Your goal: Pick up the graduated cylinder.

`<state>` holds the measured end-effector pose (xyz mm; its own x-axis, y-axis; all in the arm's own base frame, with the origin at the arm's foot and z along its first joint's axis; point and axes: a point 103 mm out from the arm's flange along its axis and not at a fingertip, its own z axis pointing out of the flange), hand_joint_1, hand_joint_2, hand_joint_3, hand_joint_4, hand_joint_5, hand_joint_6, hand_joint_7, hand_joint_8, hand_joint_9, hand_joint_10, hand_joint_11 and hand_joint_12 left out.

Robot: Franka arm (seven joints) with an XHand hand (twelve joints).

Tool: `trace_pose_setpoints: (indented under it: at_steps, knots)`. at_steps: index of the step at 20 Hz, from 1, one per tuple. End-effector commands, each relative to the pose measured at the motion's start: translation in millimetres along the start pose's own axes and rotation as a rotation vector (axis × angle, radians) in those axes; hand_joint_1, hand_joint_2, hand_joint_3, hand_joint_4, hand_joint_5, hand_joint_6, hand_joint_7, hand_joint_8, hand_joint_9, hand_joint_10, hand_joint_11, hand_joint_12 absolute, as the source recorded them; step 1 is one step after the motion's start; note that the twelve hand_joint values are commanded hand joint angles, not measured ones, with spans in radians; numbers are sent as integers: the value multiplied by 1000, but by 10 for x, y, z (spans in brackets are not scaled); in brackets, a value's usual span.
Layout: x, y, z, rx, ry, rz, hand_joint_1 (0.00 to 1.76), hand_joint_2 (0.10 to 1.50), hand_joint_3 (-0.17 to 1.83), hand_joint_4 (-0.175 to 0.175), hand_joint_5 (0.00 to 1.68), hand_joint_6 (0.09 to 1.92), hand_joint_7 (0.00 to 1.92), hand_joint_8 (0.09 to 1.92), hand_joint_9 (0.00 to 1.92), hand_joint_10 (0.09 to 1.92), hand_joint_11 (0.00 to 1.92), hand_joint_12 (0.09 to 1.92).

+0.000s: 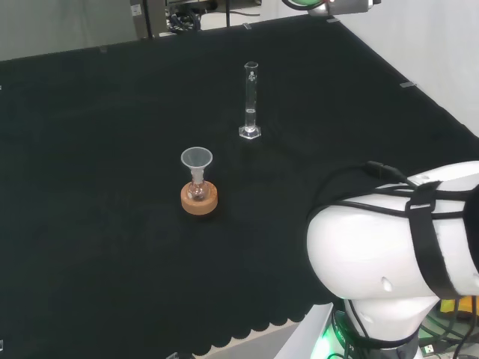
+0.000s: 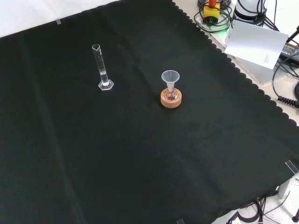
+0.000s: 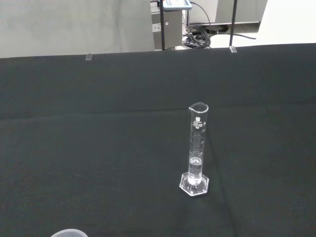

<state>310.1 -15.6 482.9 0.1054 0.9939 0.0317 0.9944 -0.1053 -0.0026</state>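
A clear glass graduated cylinder (image 1: 251, 101) stands upright on its hexagonal foot on the black cloth, toward the far side in the head view. In the front view the graduated cylinder (image 2: 103, 69) stands at the upper left. The wrist view looks at the graduated cylinder (image 3: 196, 153) from some distance; a little clear liquid sits at its bottom.
A small flask with a clear funnel (image 1: 197, 161) in its neck rests on a cork ring (image 1: 199, 199), nearer than the cylinder in the head view; in the front view the cork ring (image 2: 170, 98) is to the cylinder's right. The arm's white link (image 1: 397, 247) fills the lower right.
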Motion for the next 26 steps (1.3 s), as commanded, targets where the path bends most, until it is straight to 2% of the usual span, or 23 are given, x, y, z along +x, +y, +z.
trace_pose_setpoints:
  at_steps: [1, 10, 18, 22, 26]
  knots:
    - [77, 147, 166, 21, -24, 29, 50, 1380, 6, 4, 202, 87, 22, 496, 441, 87, 71, 1359]
    - [-88, 472, 641, 63, -32, 65, 79, 1367, 0, 1, 207, 87, 28, 494, 445, 87, 71, 1360]
    - [-355, 1121, 1029, 70, -18, 47, 137, 1347, -10, -7, 213, 87, 40, 494, 452, 87, 77, 1362]
    - [-586, 1478, 1208, 69, 14, 56, 150, 1341, -13, -10, 216, 87, 46, 496, 454, 87, 79, 1362]
    - [-786, 1696, 1396, 48, 50, 70, 185, 1323, -22, -13, 220, 87, 56, 501, 460, 87, 84, 1364]
